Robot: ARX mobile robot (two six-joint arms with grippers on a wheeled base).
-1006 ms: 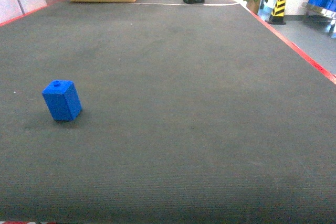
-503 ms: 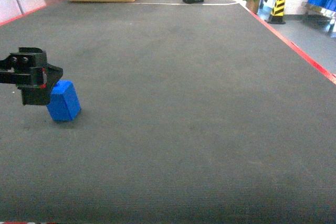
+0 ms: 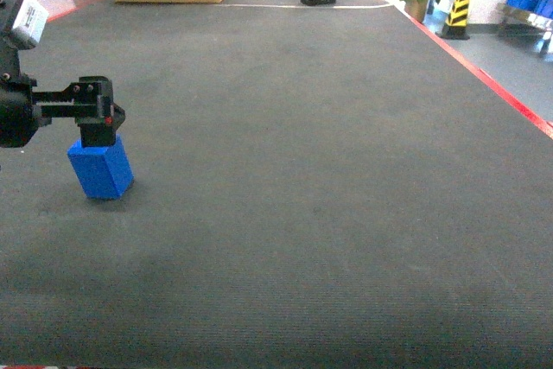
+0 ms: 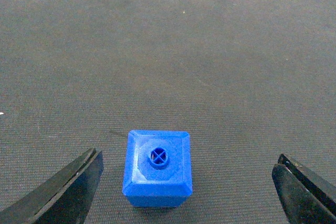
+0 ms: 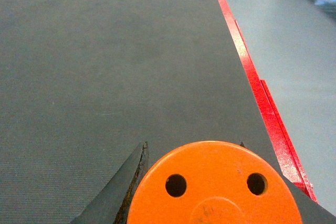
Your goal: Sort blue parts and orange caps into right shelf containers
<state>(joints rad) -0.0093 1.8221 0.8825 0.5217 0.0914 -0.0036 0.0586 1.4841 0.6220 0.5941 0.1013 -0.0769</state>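
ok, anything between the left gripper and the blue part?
Nothing visible. The left gripper hangs open right above the blue part, a finger on each side with bare mat in the gaps. The part stands alone.

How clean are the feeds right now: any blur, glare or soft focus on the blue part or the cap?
Head view: even light, slightly soft and grainy; the blue part casts a faint shadow on the mat. Left wrist view: part and its knob are sharp; the left tool fingers are dark at the frame's lower corners. Right wrist view: the orange cap fills the bottom edge, too close, slightly soft; no glare.
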